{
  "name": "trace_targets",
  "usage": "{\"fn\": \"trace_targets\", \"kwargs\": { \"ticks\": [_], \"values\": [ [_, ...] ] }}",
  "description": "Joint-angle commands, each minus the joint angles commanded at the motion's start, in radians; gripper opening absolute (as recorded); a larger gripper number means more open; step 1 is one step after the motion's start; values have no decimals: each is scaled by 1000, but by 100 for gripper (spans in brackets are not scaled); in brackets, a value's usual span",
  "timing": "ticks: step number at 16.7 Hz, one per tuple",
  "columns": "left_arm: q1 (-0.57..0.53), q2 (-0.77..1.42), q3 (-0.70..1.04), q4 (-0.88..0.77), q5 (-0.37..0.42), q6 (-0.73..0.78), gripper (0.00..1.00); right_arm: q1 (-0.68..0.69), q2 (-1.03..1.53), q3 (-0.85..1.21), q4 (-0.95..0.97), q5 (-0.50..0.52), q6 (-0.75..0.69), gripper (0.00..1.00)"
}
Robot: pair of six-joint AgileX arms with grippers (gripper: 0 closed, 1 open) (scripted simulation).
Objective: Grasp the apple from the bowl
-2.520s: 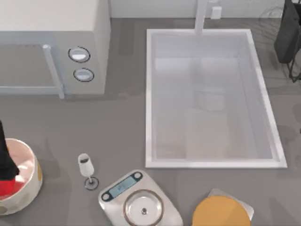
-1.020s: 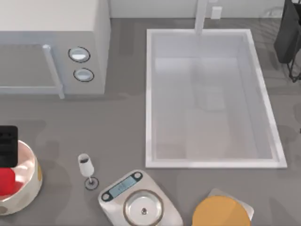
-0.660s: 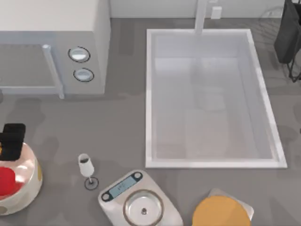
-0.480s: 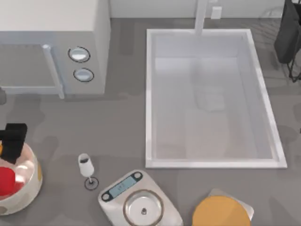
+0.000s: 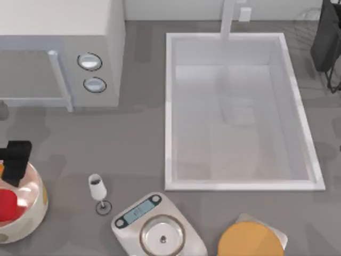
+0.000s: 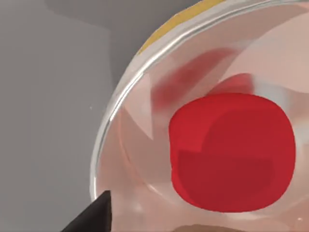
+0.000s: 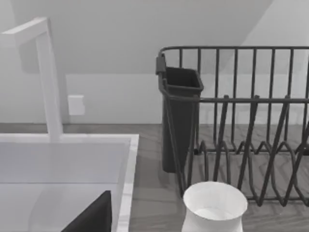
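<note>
The apple (image 5: 5, 204) is seen lying inside the bowl (image 5: 33, 213) at the left edge of the counter (image 5: 133, 149), and part of it is cut off by the top view's border. In the left wrist view the apple (image 6: 231, 152) is shown low in the glossy hollow, clear of the bowl's wall (image 6: 113, 145), with a yellow patch on the outside of the rim. The left tool (image 5: 15, 160) is held over the far rim of the bowl, apart from the apple; whether it is open or closed cannot be told, since just one dark fingertip (image 6: 94, 217) is caught at the corner of the wrist view.

Just beside the bowl a small wine glass (image 5: 96, 188) is stood upright, and next to it a kitchen scale (image 5: 157, 226) with a steel pan is set. A display is carried on the scale, but its characters are too small to be read. A flat orange disc (image 5: 250, 240) is laid on a pale board at the counter's near edge, partly cut off. A microwave (image 5: 64, 53) with two round knobs is placed at the back left, and a sink (image 5: 240, 112) with a white tap is set into the middle.

The right arm is parked by a dark dish rack (image 7: 241, 125), where a white cup (image 7: 215, 205) is seen; the state of the right tool cannot be told
</note>
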Motion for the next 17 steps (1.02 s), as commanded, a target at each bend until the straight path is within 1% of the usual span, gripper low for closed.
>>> {"fn": "trace_targets", "kwargs": {
  "ticks": [3,7,9,11,15,17],
  "values": [
    [2,49,-56,100,0,2,100,0,0,0,0,0,0,100],
    [5,144,-164,328,0,5,100,0,0,0,0,0,0,100],
    [7,186,-213,414,0,6,100,0,0,0,0,0,0,100],
    [8,213,-242,458,0,7,100,0,0,0,0,0,0,100],
    [8,217,-246,464,0,7,100,0,0,0,0,0,0,100],
    [8,217,-246,464,0,7,85,0,0,0,0,0,0,100]
  ]
}}
